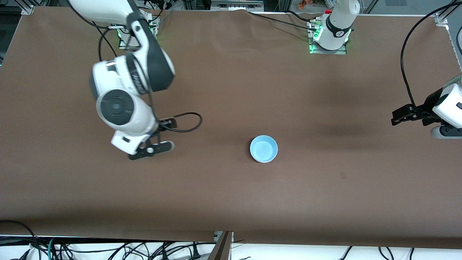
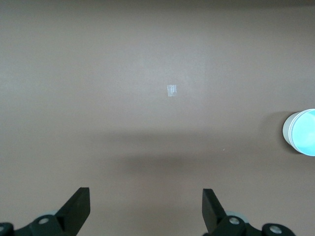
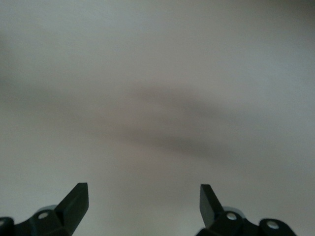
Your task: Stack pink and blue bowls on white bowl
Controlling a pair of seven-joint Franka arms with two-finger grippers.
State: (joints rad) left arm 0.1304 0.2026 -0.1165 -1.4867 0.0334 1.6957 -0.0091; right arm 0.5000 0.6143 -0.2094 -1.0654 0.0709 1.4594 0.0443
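Two empty robot grippers hang over a brown table that holds one stack of bowls.

The left gripper [image 2: 146, 209] has its fingers spread wide over bare table at the left arm's end. The right gripper [image 3: 143, 205] is likewise spread, holding nothing, over the right arm's end. The blue bowl [image 1: 264, 148] sits upright, mouth up, near the table's [image 1: 231, 202] middle; being round, it has no long axis. A white rim shows beneath it. No writing is legible.

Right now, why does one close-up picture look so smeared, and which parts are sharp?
Right wrist view: the table is a soft blur with vague dark streaks; only the right gripper is crisp. Left wrist view: sharp, blue bowl clear. Front view: even light, soft shadows.
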